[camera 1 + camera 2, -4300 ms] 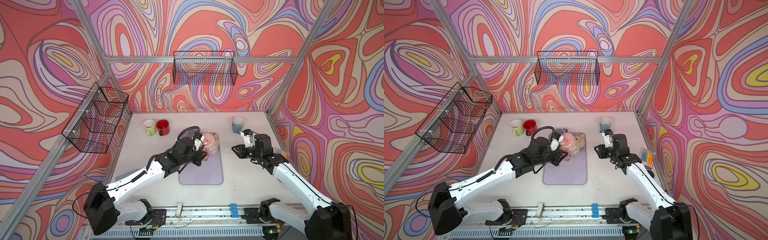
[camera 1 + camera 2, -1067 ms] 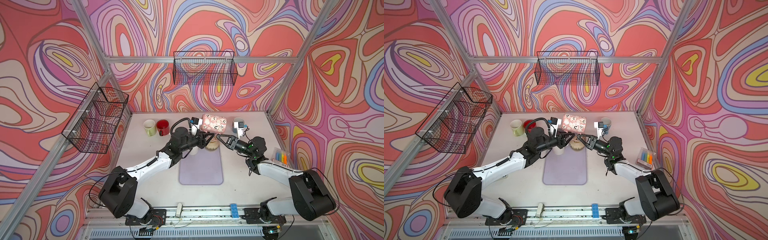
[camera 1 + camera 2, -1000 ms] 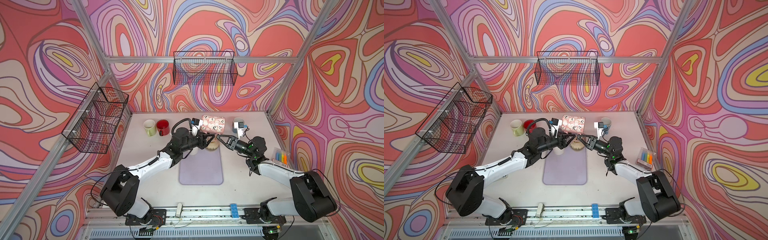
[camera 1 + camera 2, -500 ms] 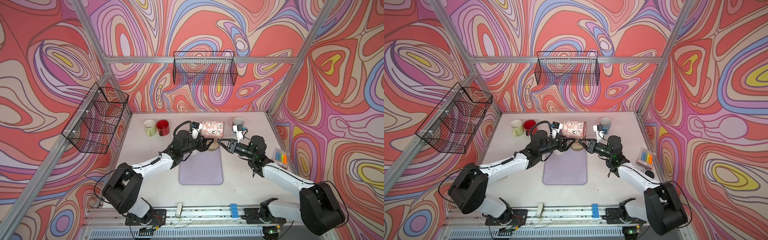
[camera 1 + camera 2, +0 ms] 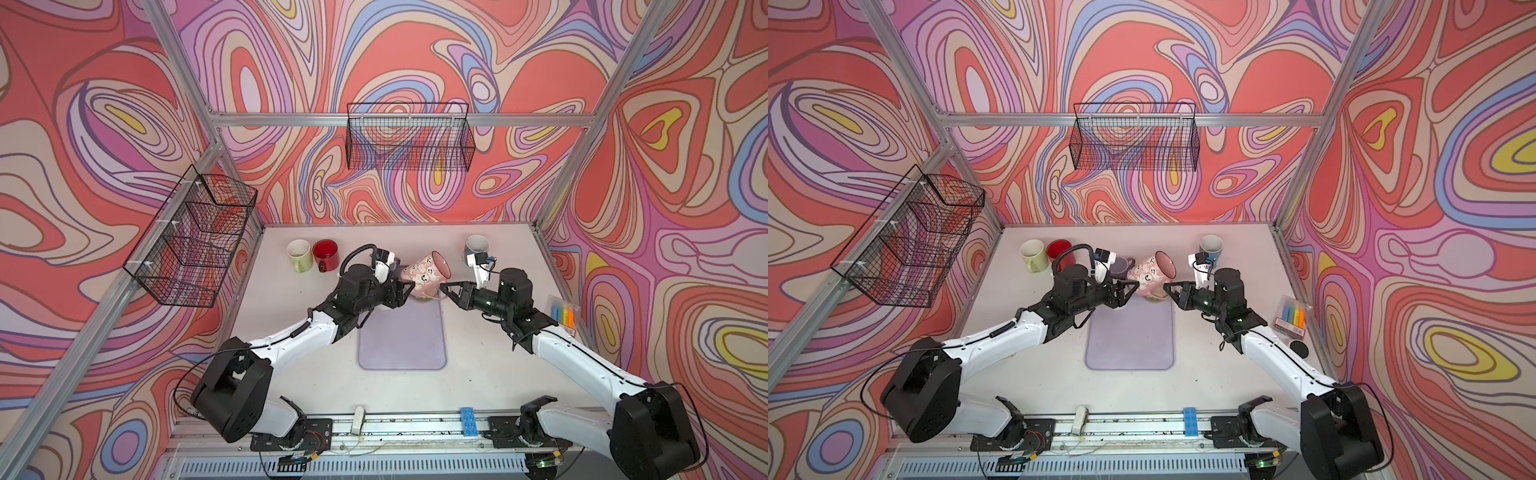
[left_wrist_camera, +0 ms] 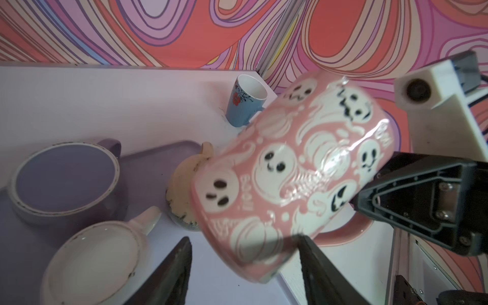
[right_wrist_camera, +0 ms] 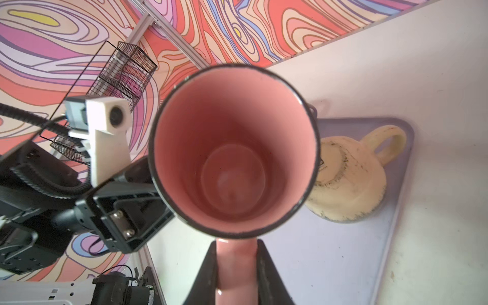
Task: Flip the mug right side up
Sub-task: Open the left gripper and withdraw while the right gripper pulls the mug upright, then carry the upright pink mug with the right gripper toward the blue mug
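Over the worktop [image 5: 478, 374], above the far end of the purple mat [image 5: 402, 340], the pink mug [image 5: 424, 274] hangs tilted, base toward the left arm, mouth higher, toward the right. The right tool [image 7: 235, 244] is closed on its handle; the left tool [image 6: 243, 239] stands open beside the base.

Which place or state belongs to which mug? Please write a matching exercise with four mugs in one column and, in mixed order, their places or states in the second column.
Column one
1. pink ghost mug
2. cream mug
3. blue flowered mug
4. red mug

Column two
A. upright, beside the green mug
B. upside down on the purple mat
C. tilted in the air, handle in the right gripper
D. upright, alone at the far right of the table

Pairs: 1-C, 2-B, 3-D, 4-A
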You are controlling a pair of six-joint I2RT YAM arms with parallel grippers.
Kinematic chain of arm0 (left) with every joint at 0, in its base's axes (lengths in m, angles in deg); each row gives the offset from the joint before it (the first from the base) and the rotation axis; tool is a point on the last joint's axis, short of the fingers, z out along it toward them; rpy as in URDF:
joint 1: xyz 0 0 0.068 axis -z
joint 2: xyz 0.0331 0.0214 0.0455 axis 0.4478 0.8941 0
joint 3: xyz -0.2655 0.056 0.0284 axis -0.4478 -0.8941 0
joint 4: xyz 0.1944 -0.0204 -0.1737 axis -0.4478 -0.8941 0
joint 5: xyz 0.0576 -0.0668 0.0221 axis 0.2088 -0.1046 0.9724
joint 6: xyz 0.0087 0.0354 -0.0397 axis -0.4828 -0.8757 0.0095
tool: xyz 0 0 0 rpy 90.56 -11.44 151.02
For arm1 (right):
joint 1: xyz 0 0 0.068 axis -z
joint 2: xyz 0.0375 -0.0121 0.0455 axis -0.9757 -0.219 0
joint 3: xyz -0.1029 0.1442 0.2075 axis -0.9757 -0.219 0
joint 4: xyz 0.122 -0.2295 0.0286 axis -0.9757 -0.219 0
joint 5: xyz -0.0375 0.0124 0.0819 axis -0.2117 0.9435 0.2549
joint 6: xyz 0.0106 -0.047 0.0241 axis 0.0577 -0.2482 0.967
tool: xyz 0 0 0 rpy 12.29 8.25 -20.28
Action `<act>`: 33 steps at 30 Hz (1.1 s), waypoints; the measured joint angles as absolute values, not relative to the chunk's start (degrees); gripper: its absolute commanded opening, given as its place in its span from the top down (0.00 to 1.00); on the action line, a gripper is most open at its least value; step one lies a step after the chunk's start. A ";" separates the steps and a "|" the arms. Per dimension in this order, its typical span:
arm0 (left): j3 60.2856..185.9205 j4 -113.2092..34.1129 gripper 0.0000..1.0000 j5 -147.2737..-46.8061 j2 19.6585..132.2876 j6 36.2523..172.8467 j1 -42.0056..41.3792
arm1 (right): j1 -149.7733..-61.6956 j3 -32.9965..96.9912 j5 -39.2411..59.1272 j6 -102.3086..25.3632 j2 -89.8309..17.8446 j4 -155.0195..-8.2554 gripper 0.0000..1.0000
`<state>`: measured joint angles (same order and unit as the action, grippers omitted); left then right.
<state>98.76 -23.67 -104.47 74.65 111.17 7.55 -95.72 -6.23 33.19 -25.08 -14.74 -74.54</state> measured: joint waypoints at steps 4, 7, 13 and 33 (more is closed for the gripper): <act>98.50 -24.50 0.34 -102.78 71.70 110.25 6.70 | -95.96 -5.73 33.28 -27.40 -14.56 -79.99 1.00; 97.84 -25.20 0.34 -101.91 69.99 109.59 6.30 | -96.03 -5.53 32.66 -29.06 -13.93 -84.14 1.00; 97.08 -26.93 0.34 -101.08 68.66 108.87 5.58 | -96.07 -3.52 30.13 -32.71 -11.89 -91.92 1.00; 96.95 -32.39 0.34 -99.35 64.11 105.79 5.28 | -96.31 13.81 8.93 -50.19 -10.01 -116.53 1.00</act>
